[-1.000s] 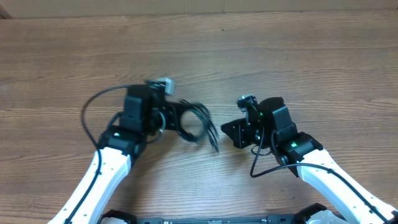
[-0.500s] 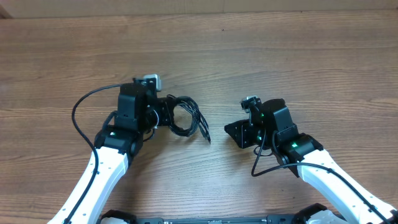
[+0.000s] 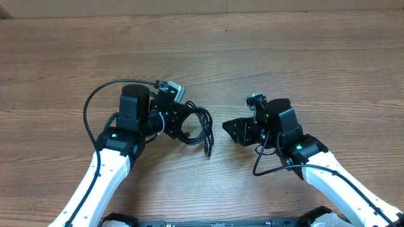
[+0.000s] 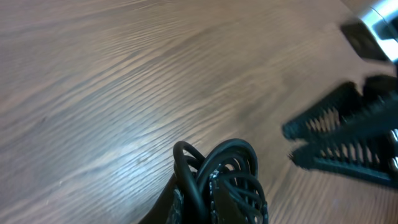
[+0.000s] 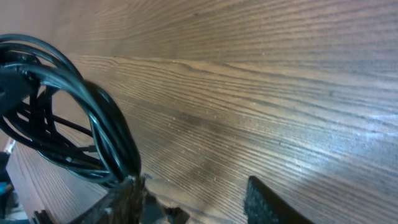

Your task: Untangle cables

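At the tip of the left tool sits the bundle of cables, a loose coil of thin black cords. The left tool is pressed together on the coil's near side. From the left wrist, the loops rise straight out from between that tool's dark fingers at the bottom edge of the view. The coil fans out just past the left tool's tip, away from its arm. A few cord ends with small dark plugs trail off it toward the front edge of the wooden counter.

The right tool is to the right of the left tool, facing it, with the coil between them. From overhead a narrow strip of bare counter shows between the coil and the right tool, so they look apart. The right tool's fingers are spread and nothing sits between them. The left wrist camera shows its two ridged fingers with a clear gap between them. The right wrist camera shows one finger well apart from the other at the lower left. In that view the coil overlaps the lower left finger, and I cannot tell whether they touch.

Behind the left tool, the arm's own thicker black cable arcs over the counter.
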Controlling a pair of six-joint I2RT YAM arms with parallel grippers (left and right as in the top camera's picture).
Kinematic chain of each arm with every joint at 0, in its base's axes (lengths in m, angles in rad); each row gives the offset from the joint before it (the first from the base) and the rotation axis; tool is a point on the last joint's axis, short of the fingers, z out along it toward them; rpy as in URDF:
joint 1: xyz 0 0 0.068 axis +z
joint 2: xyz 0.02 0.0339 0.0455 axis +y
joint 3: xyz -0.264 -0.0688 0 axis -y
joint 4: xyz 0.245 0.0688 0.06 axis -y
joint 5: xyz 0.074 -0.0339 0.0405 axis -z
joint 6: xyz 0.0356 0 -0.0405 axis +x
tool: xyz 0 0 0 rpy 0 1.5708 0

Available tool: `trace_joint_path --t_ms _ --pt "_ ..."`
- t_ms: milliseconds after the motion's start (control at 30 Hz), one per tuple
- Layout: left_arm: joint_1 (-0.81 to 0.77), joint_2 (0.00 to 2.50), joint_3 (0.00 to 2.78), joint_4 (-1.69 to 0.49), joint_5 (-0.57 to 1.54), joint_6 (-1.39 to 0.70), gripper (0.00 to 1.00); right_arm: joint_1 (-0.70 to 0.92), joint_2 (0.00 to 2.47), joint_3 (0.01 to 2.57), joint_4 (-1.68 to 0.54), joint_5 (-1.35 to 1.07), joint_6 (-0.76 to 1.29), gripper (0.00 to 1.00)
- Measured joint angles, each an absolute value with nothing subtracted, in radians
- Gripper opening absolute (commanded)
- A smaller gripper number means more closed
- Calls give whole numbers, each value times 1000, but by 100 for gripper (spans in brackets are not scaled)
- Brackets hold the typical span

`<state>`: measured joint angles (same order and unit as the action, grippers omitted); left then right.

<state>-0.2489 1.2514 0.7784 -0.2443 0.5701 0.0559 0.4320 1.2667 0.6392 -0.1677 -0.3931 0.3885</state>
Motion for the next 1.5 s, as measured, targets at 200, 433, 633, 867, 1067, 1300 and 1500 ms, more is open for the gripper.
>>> trace_joint_path --t_ms 200,433,633,867,1067,1300,1500 --pt "-249 1251 778 -244 632 176 4 429 1267 639 -109 -471 321 72" --pt "-249 1251 778 -244 648 217 4 343 1267 639 -99 -688 186 73" --pt "-249 1251 778 -242 693 218 4 248 1266 639 -54 -857 128 70" --pt "-249 1251 778 -239 836 221 4 249 1266 639 -52 -955 91 64" --pt "-249 1251 778 -239 909 221 4 272 1292 639 -52 -1000 79 55" --pt "-249 1251 778 -236 933 221 5 342 1351 639 13 -1019 70 18" --pt "-249 1251 778 -233 928 220 4 348 1382 638 8 -1024 80 4"
